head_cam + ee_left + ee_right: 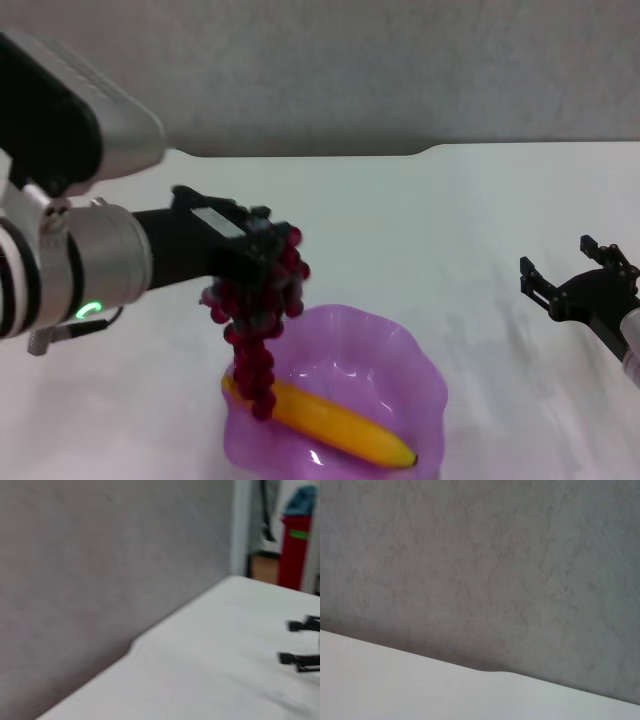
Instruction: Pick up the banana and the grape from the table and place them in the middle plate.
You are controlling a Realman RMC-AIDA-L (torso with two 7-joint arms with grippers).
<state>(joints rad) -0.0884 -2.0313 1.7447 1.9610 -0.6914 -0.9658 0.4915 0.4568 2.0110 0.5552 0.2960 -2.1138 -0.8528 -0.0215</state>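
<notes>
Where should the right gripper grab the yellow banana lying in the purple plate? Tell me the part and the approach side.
Probably the middle of the smooth yellow banana, coming straight down from above. It lies flat across the translucent purple scalloped plate, whose raised rim blocks a side approach. Set the fingers across its narrow width, clear of the dark red grape bunch hanging over its left end from the left gripper.

Banana point(335, 428) lies in purple plate point(420, 380) — grapes point(258, 320) dangle above (gripper-held).
</notes>
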